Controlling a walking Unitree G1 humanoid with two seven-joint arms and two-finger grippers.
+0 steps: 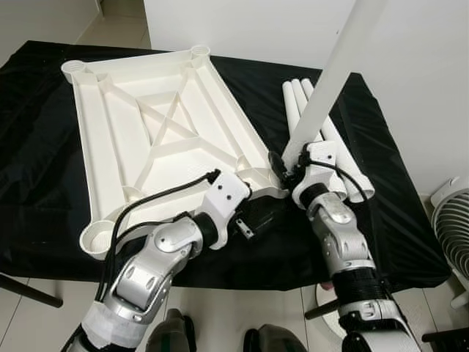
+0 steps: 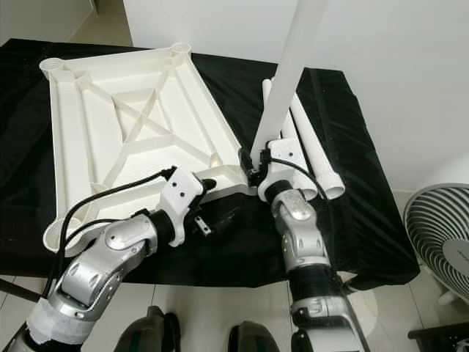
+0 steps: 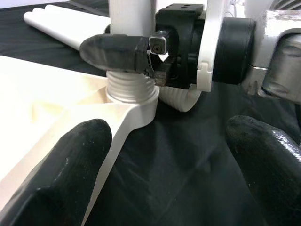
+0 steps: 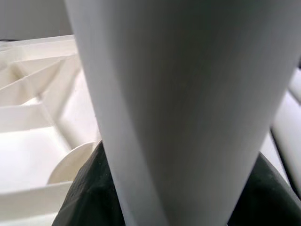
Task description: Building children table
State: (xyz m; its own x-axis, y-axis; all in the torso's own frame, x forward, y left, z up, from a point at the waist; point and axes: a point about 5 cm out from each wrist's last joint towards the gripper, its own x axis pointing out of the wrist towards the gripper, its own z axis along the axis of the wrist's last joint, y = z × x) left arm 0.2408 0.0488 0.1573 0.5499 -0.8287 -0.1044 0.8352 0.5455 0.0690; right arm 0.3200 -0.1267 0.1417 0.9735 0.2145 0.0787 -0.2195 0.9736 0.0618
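Across the black cloth [image 1: 399, 220] in the left eye view, a white tabletop [image 1: 157, 139] is seen lying upside down, its ribbed underside up and round sockets at its corners. The right gripper [image 1: 287, 167] is closed around the lower end of a white leg [image 1: 333, 73], which is held nearly upright, leaning a little, over the tabletop corner nearest that gripper. Just beyond the right gripper, three more legs [image 1: 344, 172] are laid side by side on the cloth. The left gripper [image 1: 253, 220] is placed at the near edge of the tabletop, just beside the right gripper. A white fan [image 1: 451, 231] is seen off to the right gripper's outer side.

From the right eye view the same layout is given, with the leg rising out of the top of the picture.

Ahead of the left gripper, in the left wrist view, its two black fingers [image 3: 77, 165] are seen spread wide open, one lying against the tabletop edge. Between and beyond them, the ribbed foot of the leg is seated in the corner socket [image 3: 136, 101], and the right gripper's fingers are clamped on the leg just above the socket.

Close before the right gripper, in the right wrist view, the leg is seen between its fingers, with the tabletop's ribs behind.
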